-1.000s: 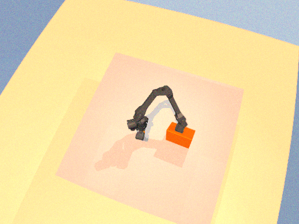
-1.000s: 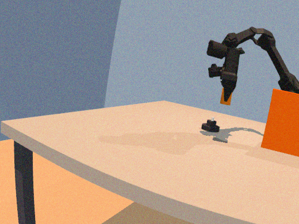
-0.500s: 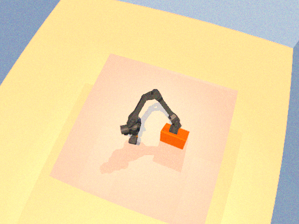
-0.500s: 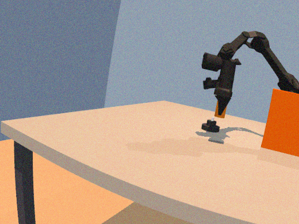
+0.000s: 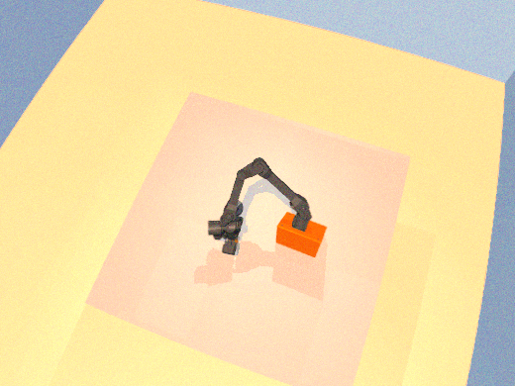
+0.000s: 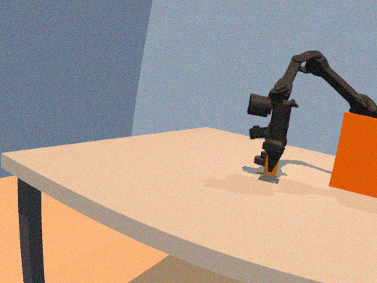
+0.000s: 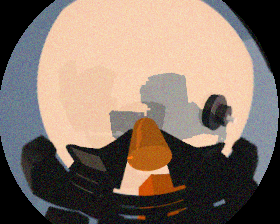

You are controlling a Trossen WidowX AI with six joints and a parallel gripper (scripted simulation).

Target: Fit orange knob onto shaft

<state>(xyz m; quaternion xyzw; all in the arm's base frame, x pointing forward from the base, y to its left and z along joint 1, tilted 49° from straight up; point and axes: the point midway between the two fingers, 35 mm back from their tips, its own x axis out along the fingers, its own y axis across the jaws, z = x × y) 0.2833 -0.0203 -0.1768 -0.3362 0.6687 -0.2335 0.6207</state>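
The orange knob (image 6: 267, 170) (image 7: 145, 145) is held low over the table in the exterior view; only a sliver of the knob shows in the top view (image 5: 236, 241). My gripper (image 6: 271, 166) (image 7: 145, 132) (image 5: 234, 244) is shut on it and points steeply down. The knob's hole is not visible. The dark round pedestal (image 7: 214, 112) (image 6: 259, 159) stands right of the knob in the wrist view. It shows just behind and left of my fingers in the exterior view, partly hidden. Its silver shaft (image 7: 229, 119) is small in the wrist view; its flat side cannot be made out.
The orange box (image 5: 298, 238) (image 6: 357, 155) under the arm's base stands right of my gripper in the top and exterior views. The pale table (image 5: 297, 331) (image 6: 145, 184) carries the shadows of the arm. The table's near edge runs across the exterior view.
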